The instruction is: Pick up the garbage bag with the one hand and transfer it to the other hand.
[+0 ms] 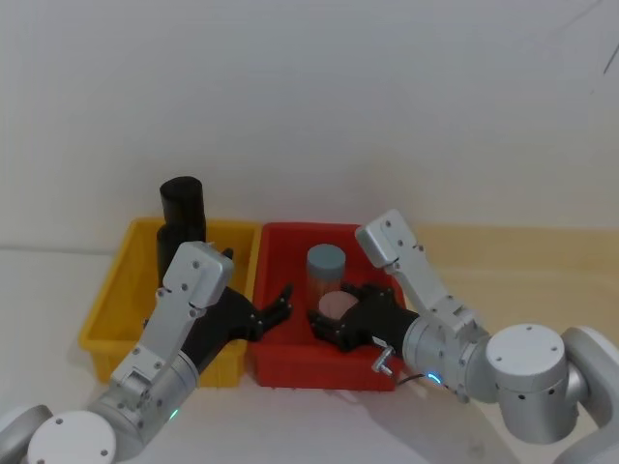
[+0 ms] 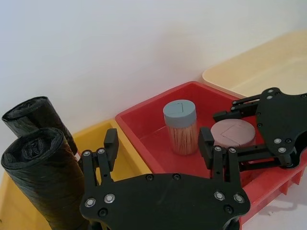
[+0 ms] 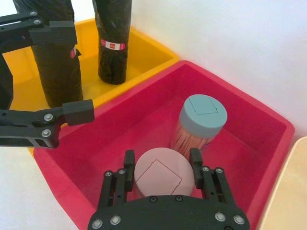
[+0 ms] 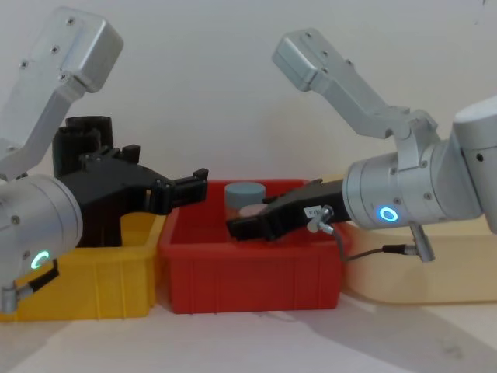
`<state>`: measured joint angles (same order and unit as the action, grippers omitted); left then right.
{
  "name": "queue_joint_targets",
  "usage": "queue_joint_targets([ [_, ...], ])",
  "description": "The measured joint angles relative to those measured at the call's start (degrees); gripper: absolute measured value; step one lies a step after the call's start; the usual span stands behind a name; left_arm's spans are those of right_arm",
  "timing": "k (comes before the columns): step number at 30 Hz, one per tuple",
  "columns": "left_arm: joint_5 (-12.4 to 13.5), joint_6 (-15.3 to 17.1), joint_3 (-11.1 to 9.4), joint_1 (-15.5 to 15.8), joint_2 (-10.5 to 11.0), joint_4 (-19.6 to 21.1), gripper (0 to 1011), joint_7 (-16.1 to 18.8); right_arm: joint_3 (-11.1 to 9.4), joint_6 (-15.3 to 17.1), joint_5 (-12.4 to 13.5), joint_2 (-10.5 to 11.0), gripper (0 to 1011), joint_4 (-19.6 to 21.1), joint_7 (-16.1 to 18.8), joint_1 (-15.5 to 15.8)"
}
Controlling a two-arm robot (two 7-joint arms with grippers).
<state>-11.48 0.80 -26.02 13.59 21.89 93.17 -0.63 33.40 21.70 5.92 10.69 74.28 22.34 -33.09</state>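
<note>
The yellow bin (image 1: 114, 292) and the red bin (image 4: 248, 268) sit side by side in front of me, and both my arms reach in over them. The garbage bag (image 2: 45, 182) stands upright in the yellow bin, a plain black roll. Its twin with the red-and-white label (image 3: 113, 62) stands just behind it, so I have to keep the two apart.

My left gripper (image 2: 158, 145), on the green-ringed arm, hangs near the wall the two bins share, just beside the garbage bag and not touching it. Its fingers are spread wide with nothing between them. I judge it is splayed like this so it can close round a roll thicker than its fingers.

My right gripper (image 3: 162, 162), on the blue-ringed arm, is low in the red bin. Its fingers are apart on either side of the pink-lidded jar (image 3: 160, 179), and they have closed on it. The toothpick jar (image 2: 180, 127) stands just beyond. I judge the right gripper is gripping the jar to lift it.
</note>
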Motion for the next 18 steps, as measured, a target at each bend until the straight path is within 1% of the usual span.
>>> queue_joint_targets([
  [8, 0.0, 0.0, 0.0, 0.0, 0.0, 0.0, 1000, 0.0, -0.46, -0.64, -0.06, -0.04, 672, 0.21, -0.19, 0.17],
  [18, 0.0, 0.0, 0.0, 0.0, 0.0, 0.0, 1000, 0.0, -3.41, -3.88, 0.54, 0.31, 671, 3.41, -1.63, 1.13],
])
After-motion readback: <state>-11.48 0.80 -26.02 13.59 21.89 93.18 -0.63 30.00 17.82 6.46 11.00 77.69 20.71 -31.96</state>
